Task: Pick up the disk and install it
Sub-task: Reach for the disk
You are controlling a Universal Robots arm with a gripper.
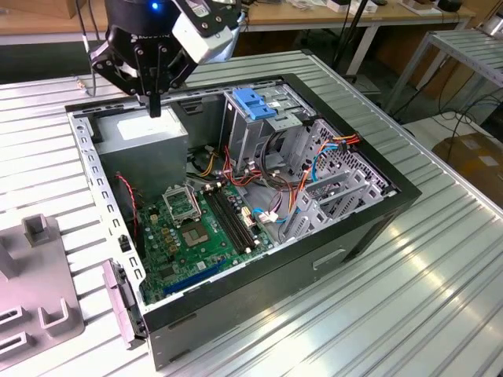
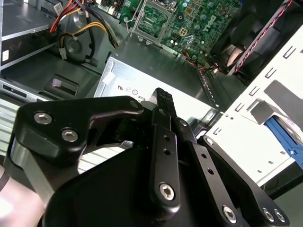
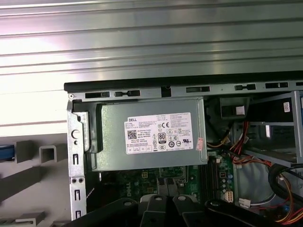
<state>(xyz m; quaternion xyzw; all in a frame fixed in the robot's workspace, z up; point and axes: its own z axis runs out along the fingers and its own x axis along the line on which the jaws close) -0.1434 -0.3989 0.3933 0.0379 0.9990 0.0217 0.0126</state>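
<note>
Where the ribbed aluminium table (image 1: 409, 298) carries the work, an open computer case (image 1: 369, 212) lies on its side at the centre of the exterior view, with its motherboard (image 1: 196, 236) facing up. Room: wooden benches (image 1: 330, 16) run along 12 o'clock, a second metal table (image 1: 471, 43) stands at 2 o'clock, and a cardboard box (image 1: 475, 161) sits on the floor at 3 o'clock. A grey fixture (image 1: 39, 306) rests on the table at 8 o'clock, outside the case. Inside the case, the power supply (image 1: 145, 133) with its white label lies at 11 o'clock, and the drive cage (image 1: 259, 118) with a blue handle at 12 o'clock. Disk (image 3: 5, 152): seen in the first wrist view as a strip of blue plastic rail on the table outside the case, just beside a block of the grey fixture; its metal face and label are cut off by the frame edge. Gripper (image 1: 155, 108): black, hovering over the power supply at 11 o'clock, well apart from the disk; jaws closed together to a single tip, holding nothing
</note>
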